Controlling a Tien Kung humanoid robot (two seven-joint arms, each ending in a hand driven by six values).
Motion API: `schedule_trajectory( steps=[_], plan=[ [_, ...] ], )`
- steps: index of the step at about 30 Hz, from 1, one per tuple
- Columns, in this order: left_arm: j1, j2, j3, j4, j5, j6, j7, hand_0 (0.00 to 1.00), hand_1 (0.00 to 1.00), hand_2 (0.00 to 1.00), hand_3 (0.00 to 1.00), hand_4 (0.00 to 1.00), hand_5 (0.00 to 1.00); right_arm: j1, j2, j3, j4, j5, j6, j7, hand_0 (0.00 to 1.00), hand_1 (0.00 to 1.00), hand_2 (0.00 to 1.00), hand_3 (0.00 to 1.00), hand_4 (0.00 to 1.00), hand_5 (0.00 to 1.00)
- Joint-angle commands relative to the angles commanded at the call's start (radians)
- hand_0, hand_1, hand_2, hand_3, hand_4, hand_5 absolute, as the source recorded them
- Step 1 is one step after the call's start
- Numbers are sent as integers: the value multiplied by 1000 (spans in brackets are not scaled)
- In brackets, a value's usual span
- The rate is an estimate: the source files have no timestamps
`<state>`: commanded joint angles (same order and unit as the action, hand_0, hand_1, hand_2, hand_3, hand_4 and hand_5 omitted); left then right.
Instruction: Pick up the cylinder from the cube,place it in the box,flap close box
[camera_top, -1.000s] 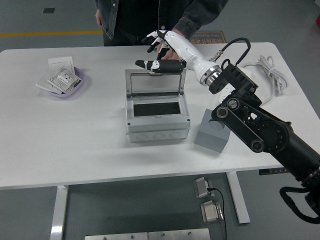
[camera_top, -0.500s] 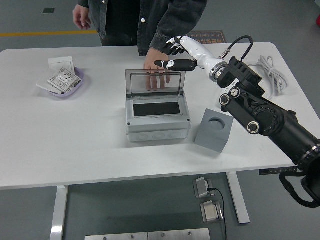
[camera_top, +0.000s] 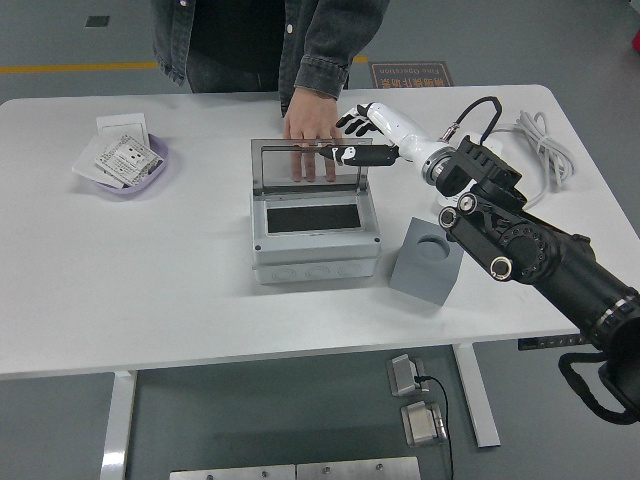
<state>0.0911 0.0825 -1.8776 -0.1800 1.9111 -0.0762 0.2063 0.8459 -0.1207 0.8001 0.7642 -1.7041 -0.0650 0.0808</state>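
Observation:
The grey box (camera_top: 314, 248) stands mid-table with its clear lid (camera_top: 306, 166) upright and a dark inside; no cylinder shows in it. To its right is the grey cube (camera_top: 427, 263), its round top hole empty. My right hand (camera_top: 352, 140), white with black fingers, is open at the lid's top right corner, one finger lying along the lid's upper edge. A person's hand (camera_top: 308, 128) rests on the table just behind the lid, its fingers showing through the clear panel. My left arm is out of view.
A purple bowl (camera_top: 128, 166) of packets and a white card (camera_top: 122, 126) sit at the far left. A coiled white cable (camera_top: 540, 142) lies at the far right. The person stands at the far edge, behind the box.
My right hand has come down and to the right onto the lid's top right corner. The person's hand has settled behind the lid.

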Motion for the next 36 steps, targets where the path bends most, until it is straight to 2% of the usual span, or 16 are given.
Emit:
schedule_trajectory(
  steps=[14, 36],
  plan=[
    [4, -3, -4, 0, 0, 1, -1, 592, 661, 608, 602, 670, 293, -52, -58, -54, 181, -58, -10, -17, 769, 701, 700, 698, 933, 674],
    [7, -3, 6, 0, -14, 4, -5, 592, 660, 609, 602, 668, 294, -133, -149, -104, 388, -103, -10, -52, 696, 676, 698, 688, 925, 677]
  ],
)
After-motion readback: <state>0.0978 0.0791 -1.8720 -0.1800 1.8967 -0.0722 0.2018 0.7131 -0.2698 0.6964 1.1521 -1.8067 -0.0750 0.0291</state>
